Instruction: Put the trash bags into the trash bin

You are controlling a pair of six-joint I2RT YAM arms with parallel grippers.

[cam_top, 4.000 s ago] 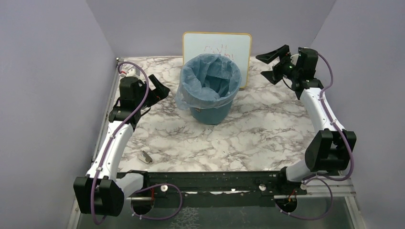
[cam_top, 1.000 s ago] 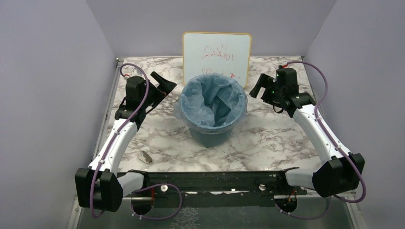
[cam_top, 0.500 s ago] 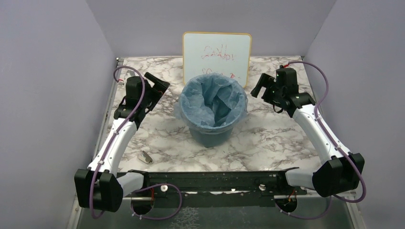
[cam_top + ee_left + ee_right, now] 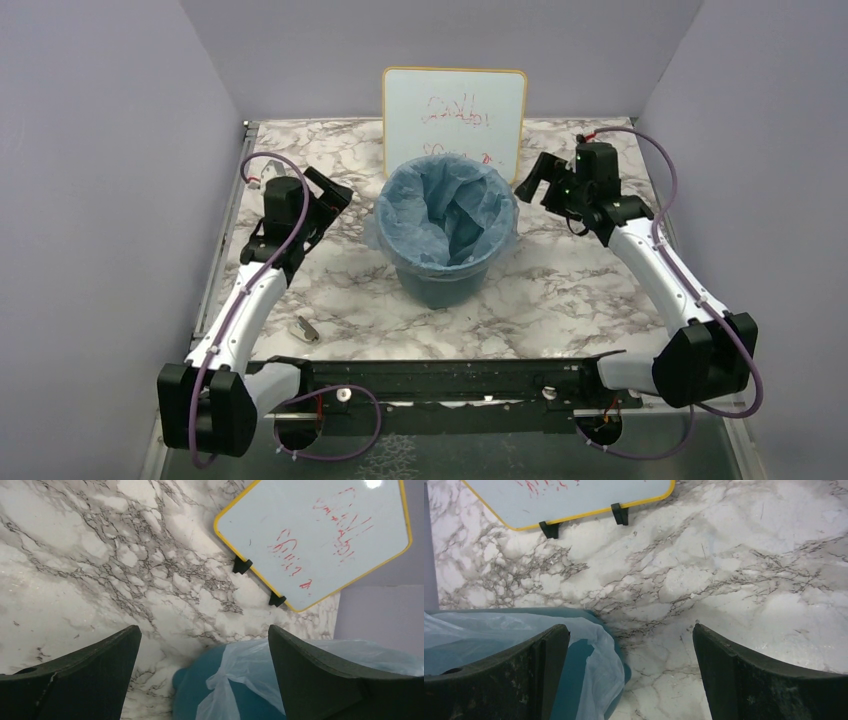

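On your left, the left gripper (image 4: 333, 192) hangs above the marble table (image 4: 560, 300) with its jaws spread wide and nothing between them; it is near the trash bin (image 4: 440, 285) but apart from it. A small grey object (image 4: 306, 327) lies on the table near that arm; you cannot tell what it is. In the middle, the trash bin stands upright just in front of the whiteboard (image 4: 455, 110). The trash bags (image 4: 450, 215) line the inside of the bin, and the edge is folded over its rim. On your right, the right gripper (image 4: 538, 180) is also spread wide and holds nothing, close to the bin's rim, not touching it.
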